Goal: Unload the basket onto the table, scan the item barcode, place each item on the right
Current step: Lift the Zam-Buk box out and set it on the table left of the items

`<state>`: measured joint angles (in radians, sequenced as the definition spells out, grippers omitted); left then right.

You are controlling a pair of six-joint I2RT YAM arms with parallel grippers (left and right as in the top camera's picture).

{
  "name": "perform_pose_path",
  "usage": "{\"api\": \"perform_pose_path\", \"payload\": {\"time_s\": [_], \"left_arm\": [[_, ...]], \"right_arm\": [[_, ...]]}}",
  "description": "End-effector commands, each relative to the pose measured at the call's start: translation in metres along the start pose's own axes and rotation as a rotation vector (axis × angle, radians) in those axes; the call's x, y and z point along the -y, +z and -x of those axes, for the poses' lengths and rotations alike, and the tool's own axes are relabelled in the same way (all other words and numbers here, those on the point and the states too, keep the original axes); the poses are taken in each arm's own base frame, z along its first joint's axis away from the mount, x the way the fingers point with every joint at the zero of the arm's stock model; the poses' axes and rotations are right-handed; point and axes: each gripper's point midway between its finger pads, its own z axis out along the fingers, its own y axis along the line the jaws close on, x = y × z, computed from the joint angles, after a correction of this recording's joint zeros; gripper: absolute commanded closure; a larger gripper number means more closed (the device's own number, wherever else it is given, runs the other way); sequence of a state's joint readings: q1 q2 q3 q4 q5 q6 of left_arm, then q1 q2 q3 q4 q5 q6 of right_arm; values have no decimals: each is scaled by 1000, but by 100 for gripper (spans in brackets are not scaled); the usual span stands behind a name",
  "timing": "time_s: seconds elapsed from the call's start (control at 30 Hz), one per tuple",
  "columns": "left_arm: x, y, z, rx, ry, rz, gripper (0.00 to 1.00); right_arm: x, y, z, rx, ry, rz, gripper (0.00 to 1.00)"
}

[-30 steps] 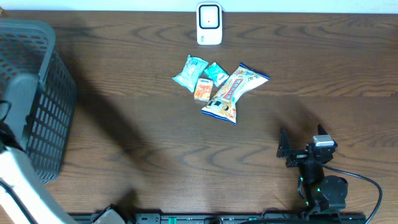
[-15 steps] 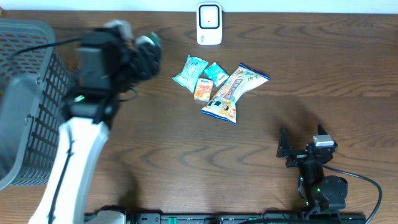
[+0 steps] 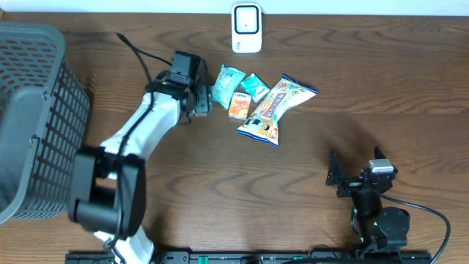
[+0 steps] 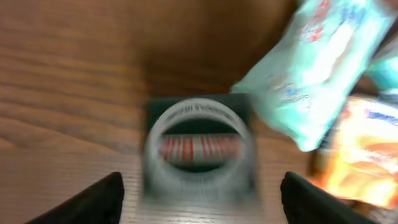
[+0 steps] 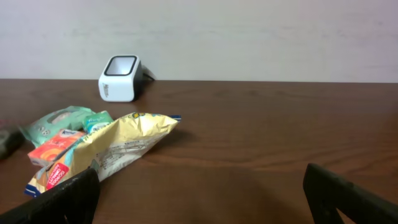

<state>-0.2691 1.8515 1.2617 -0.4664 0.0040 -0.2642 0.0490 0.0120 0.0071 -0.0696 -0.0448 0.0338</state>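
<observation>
Hovering just beside the teal packet point(image 3: 223, 84), left pincer point(image 3: 207, 99) gapes — right pincer point(image 3: 356, 170) spread wide too.

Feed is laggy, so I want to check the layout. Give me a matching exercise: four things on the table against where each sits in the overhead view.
Things:
1 scanner
2 basket
3 yellow snack bag
4 orange packet

Places:
a far left
b rightmost of the packets
c at the back, centre
d just left of the yellow bag

Pairs: 1-c, 2-a, 3-b, 4-d
</observation>
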Motion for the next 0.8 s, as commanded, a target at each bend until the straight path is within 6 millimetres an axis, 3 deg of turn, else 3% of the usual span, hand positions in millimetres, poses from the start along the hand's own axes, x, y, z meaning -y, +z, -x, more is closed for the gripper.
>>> {"api": "perform_pose_path", "payload": {"time_s": [0.0,0.17,0.27,0.37,0.4,0.57,0.67,0.77], "left_arm": [[-5,1,3,12,7,26,15],[-2,-33,20,90,0,1,11],[-9,-77,36,179,-26,-15,10],[-34,-125,44,259,-73,17,1],[-44,-139,44,278,-91,35,2],[-89,-185,20,273,-176,97,2],[-101,-196,1,233,-198,122,2],[-104,-199,-15,181,-200,137,2]], "right_arm": [[-2,0,0,1,-6,5,1],[-2,0,0,1,-6,5,1],[-2,0,0,1,-6,5,1],[-2,0,0,1,-6,5,1],[-2,0,0,1,-6,5,1],[-2,0,0,1,-6,5,1],[0,0,0,3,-11,-1,1],[5,-1,19,80,-4,-34,1]]}}
